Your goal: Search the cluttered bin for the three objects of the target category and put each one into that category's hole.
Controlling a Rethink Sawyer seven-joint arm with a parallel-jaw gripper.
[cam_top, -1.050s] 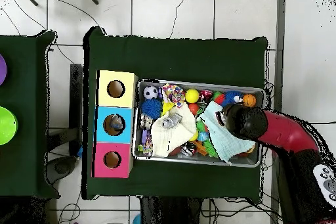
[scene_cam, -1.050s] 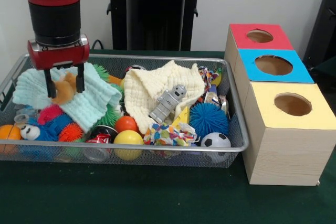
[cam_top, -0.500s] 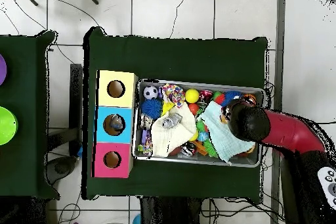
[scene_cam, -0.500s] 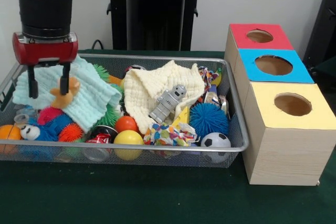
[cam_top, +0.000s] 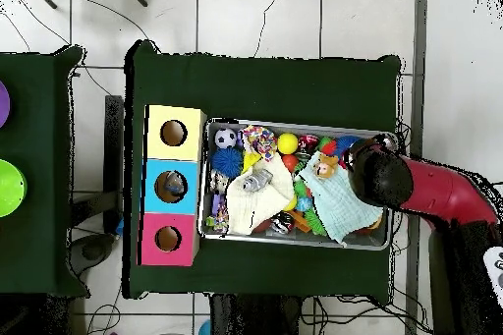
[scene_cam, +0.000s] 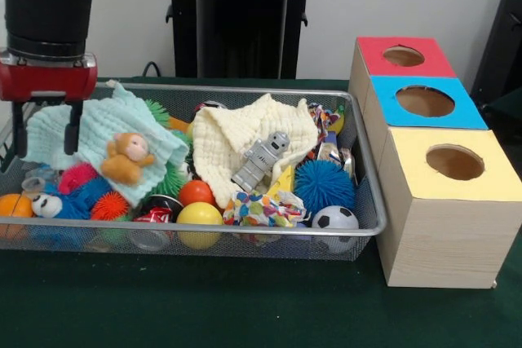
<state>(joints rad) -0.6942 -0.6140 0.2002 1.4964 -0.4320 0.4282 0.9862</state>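
The gripper point(scene_cam: 45, 132) hangs over the end of the wire bin point(scene_cam: 245, 234) farthest from the three boxes. Its two dark fingers point(scene_cam: 73, 128) stand well apart with nothing between them (the nearer one overlaps the edge of the mint cloth point(scene_cam: 155, 148) in the front view). Just beside the gripper, toward the boxes, a small orange teddy bear point(scene_cam: 126, 157) lies on the mint cloth, clear of both fingers. Below the gripper sit an orange ball point(scene_cam: 12, 205) and a blue plush toy point(scene_cam: 69, 200). Farther from the gripper, a grey robot figure point(scene_cam: 261, 160) rests on the cream cloth point(scene_cam: 236, 132). Beyond the bin stand the yellow box point(scene_cam: 453, 209), blue box point(scene_cam: 424, 103) and red box point(scene_cam: 404, 56), each with a round hole on top.
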